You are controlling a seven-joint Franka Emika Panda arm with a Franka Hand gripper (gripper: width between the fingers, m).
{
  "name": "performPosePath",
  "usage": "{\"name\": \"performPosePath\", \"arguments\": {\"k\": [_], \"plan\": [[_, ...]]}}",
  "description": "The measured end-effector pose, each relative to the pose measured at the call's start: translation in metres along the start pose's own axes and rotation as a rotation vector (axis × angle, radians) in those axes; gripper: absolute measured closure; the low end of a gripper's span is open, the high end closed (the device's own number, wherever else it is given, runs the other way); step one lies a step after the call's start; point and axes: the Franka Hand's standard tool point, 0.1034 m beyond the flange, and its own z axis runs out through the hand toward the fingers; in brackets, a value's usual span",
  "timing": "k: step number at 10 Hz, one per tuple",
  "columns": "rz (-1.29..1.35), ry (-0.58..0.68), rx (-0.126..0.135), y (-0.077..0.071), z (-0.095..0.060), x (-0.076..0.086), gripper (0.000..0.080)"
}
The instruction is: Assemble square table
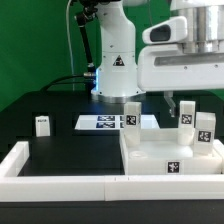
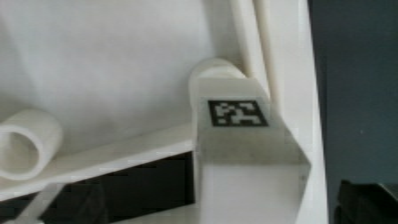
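**Square table top at the exterior view's right, claw low over it**

I can read no words, only patterns. From the exterior view's left, a loose leg [image 1: 42,124] wears a black-and-white tag, the marker board [image 1: 104,123] lies flat, and the arm base [image 1: 116,60] carries a triangle sticker. The square table top [image 1: 150,152] lies against the right wall bar with an edge tag [image 1: 172,167], and the mounted legs [image 1: 131,116] stand upright on it. The gripper [image 1: 174,104] hangs over its rear, just beside one leg; its fingers are apart. The wrist view shows a tagged leg [image 2: 240,130] near a round socket [image 2: 22,140].
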Motion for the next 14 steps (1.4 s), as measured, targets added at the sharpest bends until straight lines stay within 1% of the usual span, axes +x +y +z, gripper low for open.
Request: {"name": "performPosePath", "arguments": {"k": [2,5,6,7,8,9,12,14], "plan": [[0.008,0.008,-0.017,0.0032,0.0102,0.0006,0.0151],[0.049,0.007,-0.02,0.0039,0.0123,0.0014,0.0151],[0.052,0.007,-0.02,0.0042,0.0124,0.0015,0.0266],[0.103,0.007,-0.02,0.0042,0.0125,0.0014,0.0266],[0.184,0.008,-0.019,0.0041,0.0125,0.0014,0.0446],[0.266,0.009,-0.019,0.0043,0.0129,0.0013,0.0508],[0.491,0.01,-0.02,0.0047,0.0142,0.0009,0.0508],[0.791,0.018,-0.013,-0.0004,0.0135,0.0046,0.0508]]}}
